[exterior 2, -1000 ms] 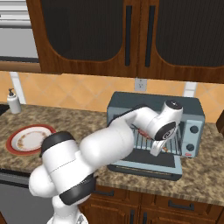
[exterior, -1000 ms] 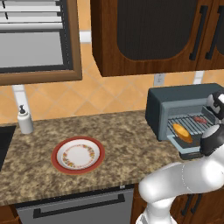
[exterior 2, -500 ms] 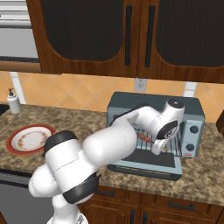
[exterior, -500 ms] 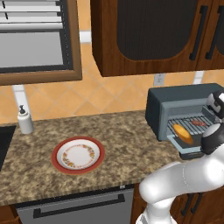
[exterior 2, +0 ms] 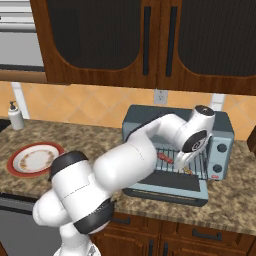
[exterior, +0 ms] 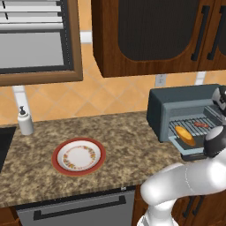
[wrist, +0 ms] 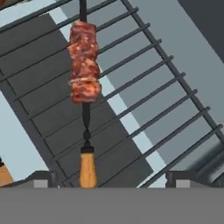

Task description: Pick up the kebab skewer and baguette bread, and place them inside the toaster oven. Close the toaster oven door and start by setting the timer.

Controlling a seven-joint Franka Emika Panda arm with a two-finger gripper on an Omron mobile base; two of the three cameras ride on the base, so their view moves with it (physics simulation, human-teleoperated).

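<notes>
Kebab skewer point(wrist: 85, 74) lies on wire rack point(wrist: 144, 105) inside toaster oven point(exterior: 185, 112), wooden handle toward gripper point(wrist: 109, 180). Gripper is released, jaws spread wide w/ tips either side of handle, not touching it. Baguette bread point(exterior: 184, 135) sits on rack too, left of skewer in left base view. Plate point(exterior: 79, 156) on tabletop point(exterior: 123, 145) holds no food. So both items are in, by the look of it. Left: pull arm out, shut toaster oven door point(exterior 2: 167, 189), which hangs down open, & set timer.
</notes>
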